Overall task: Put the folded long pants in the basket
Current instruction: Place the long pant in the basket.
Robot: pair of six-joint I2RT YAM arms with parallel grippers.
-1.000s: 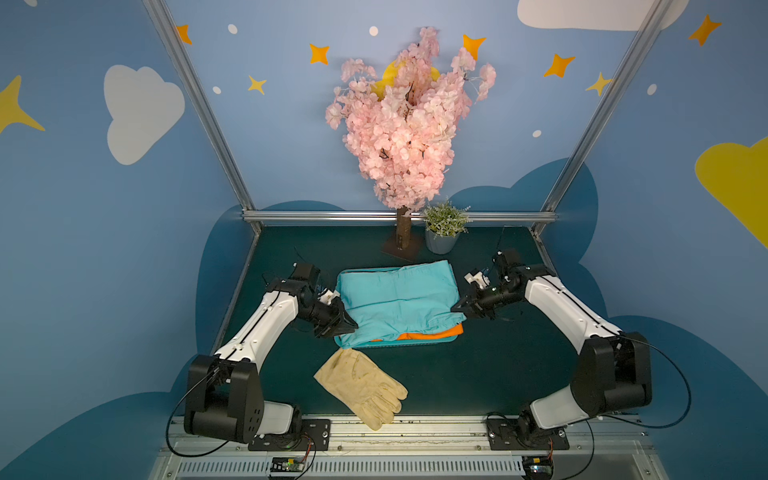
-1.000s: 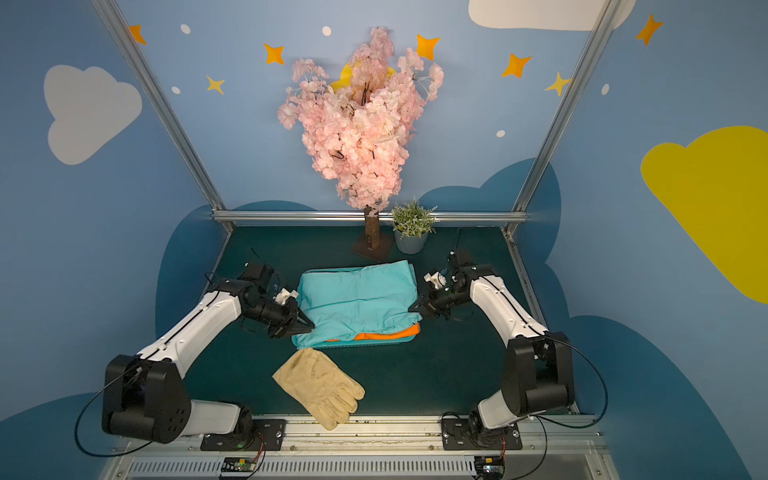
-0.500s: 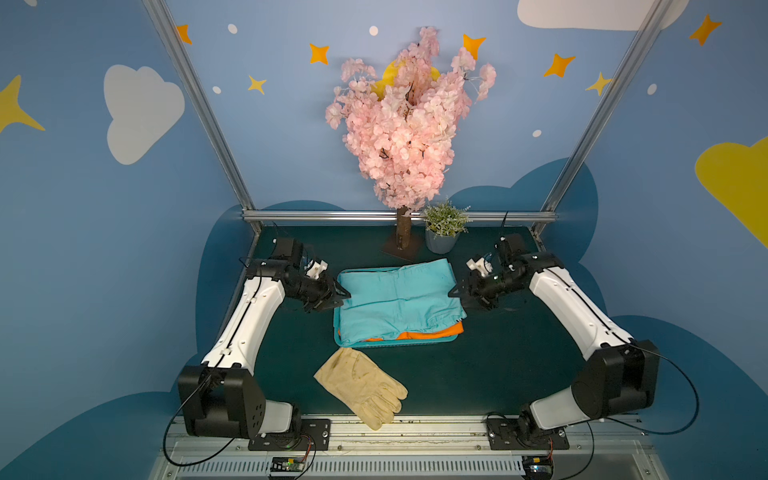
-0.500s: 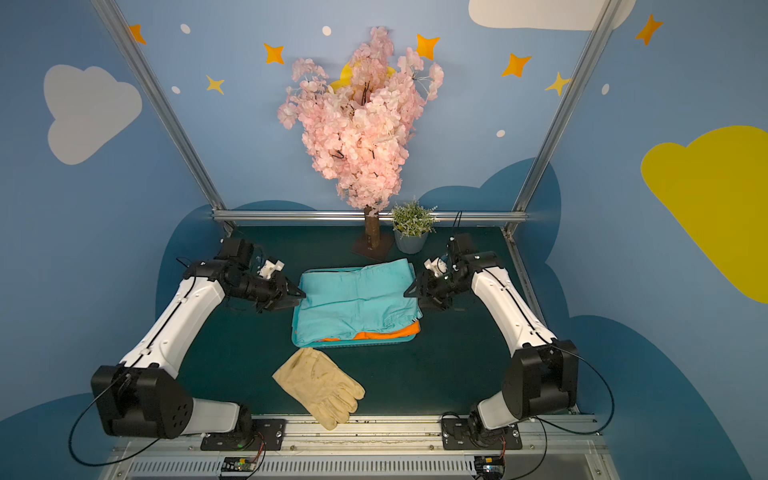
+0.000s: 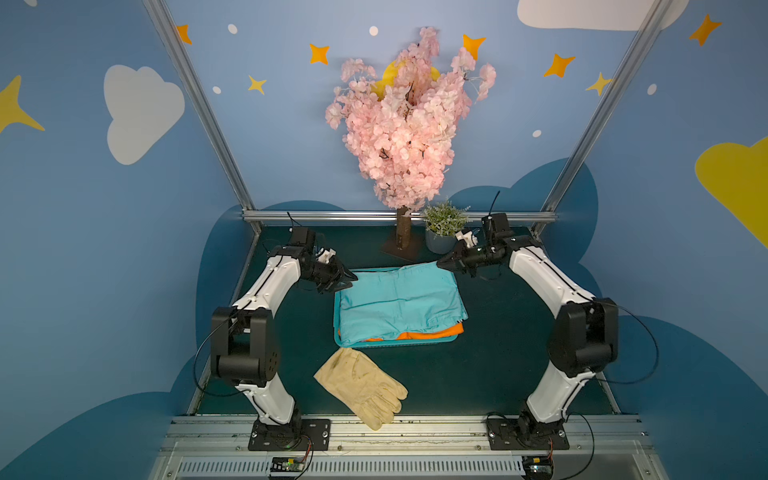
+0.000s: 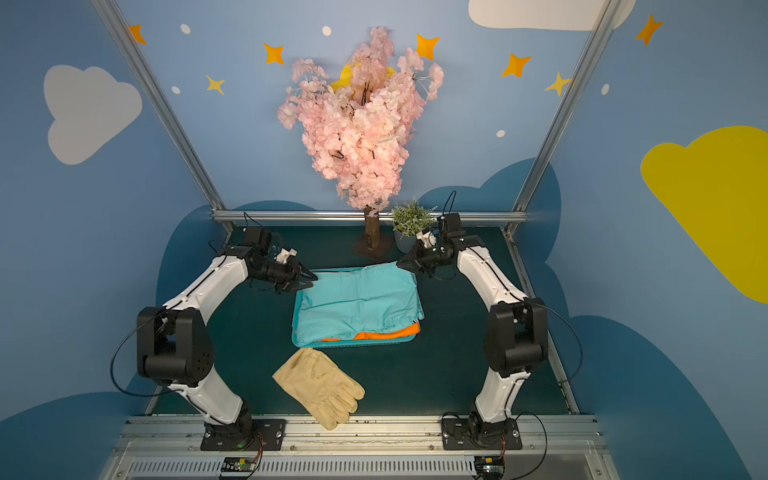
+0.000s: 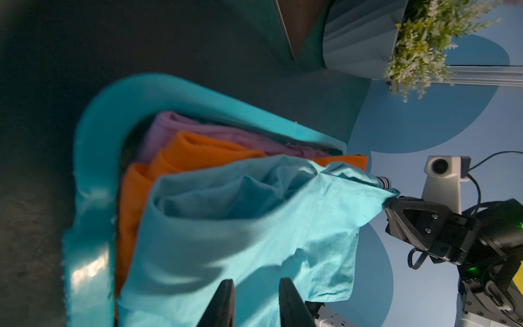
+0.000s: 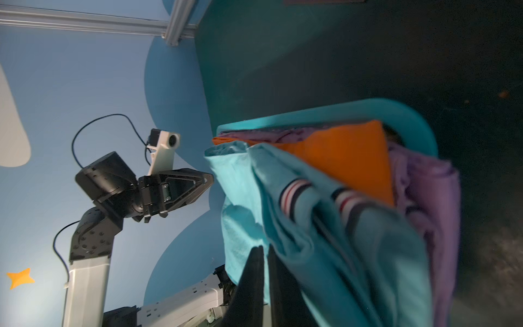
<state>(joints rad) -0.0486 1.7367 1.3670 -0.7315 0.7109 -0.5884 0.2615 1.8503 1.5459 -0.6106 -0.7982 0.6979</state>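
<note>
Turquoise pants [image 5: 399,303] are lying topmost in the teal basket [image 5: 340,341]; right gripper [image 5: 440,262] is hovering over their far corner, almost closed, left gripper [image 5: 353,276] is hovering, narrowly parted.

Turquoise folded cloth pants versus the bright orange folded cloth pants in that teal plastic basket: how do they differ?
The turquoise folded cloth pants lie on top, almost wholly seen; the bright orange folded cloth pants lie under them, showing only an edge from above. The turquoise pair has dark-striped cuffs; the orange pair looks plain where visible. Both are folded in the teal plastic basket.
</note>
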